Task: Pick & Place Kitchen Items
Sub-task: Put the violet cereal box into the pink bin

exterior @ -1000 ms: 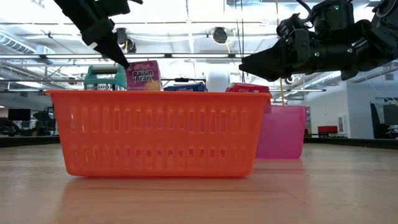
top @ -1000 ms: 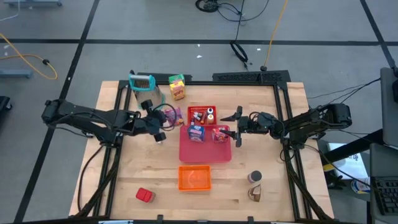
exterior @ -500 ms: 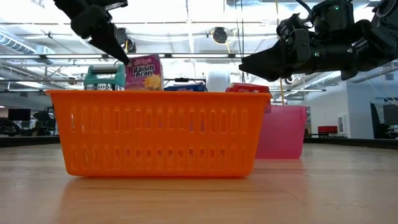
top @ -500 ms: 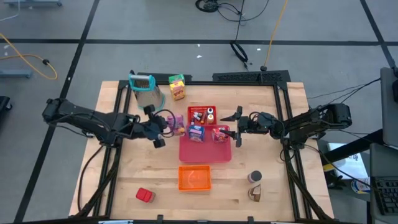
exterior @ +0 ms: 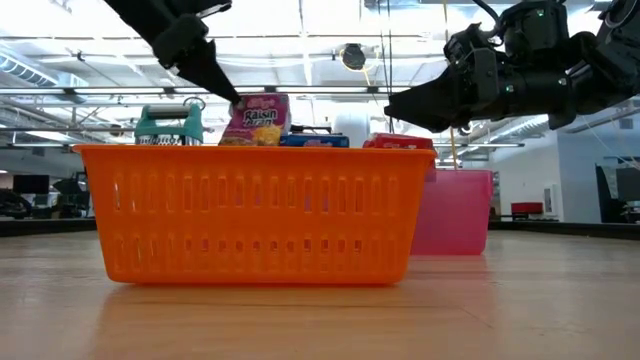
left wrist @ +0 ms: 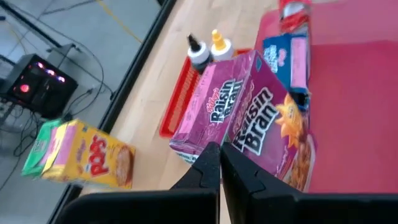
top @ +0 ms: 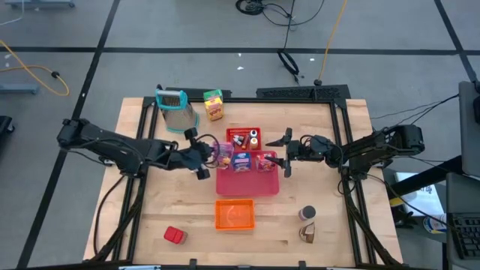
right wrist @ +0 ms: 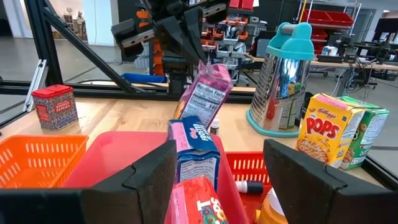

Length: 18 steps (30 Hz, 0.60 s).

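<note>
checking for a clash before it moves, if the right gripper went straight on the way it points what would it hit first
The open right gripper points across the red tray. First in line looks like the red box standing between its fingers in the wrist view, then the blue box. Depth is unclear; it may pass just above them.

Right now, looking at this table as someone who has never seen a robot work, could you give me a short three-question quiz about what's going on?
1. True or false: the left fingers are shut on the purple Raisin Bran box.
2. Which describes the right fingers? A) spread open, holding nothing B) shut on a bottle C) resting inside the orange basket
3. Fill in: the Raisin Bran box hangs at the edge of the big red ___.

Key: 1 true; 2 A; 3 tray.
</note>
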### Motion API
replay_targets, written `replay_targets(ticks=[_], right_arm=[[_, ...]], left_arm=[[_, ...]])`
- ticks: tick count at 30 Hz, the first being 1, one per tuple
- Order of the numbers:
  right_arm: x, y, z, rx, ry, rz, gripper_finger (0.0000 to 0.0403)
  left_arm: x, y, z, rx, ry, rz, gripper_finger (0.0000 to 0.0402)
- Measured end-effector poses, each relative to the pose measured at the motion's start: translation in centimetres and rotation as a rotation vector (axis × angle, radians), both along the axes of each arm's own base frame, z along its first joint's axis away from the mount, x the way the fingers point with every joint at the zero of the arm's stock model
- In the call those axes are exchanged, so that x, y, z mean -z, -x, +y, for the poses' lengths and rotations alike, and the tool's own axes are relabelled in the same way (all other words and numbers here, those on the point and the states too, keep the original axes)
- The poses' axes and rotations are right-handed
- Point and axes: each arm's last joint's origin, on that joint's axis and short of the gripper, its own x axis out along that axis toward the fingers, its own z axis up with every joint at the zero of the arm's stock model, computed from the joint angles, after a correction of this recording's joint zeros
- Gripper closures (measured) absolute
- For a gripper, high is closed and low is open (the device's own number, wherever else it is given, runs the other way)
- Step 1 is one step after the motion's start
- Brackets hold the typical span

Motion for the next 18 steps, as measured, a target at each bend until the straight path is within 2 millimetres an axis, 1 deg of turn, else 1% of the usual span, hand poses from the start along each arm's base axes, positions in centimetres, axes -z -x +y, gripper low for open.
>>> replay_targets(ticks=[12, 18], right_arm=[[0.0, 0.0, 0.0, 0.000, 0.000, 0.002, 0.0169], [0.0, 0.0, 0.0, 0.000, 0.000, 0.002, 0.0169]], left_arm=[[-0.5, -0.6, -0.2, 0.022, 0.003, -0.071, 0.0401], [-0.2, -1.5, -0.4, 0.054, -0.009, -0.093, 0.0401]])
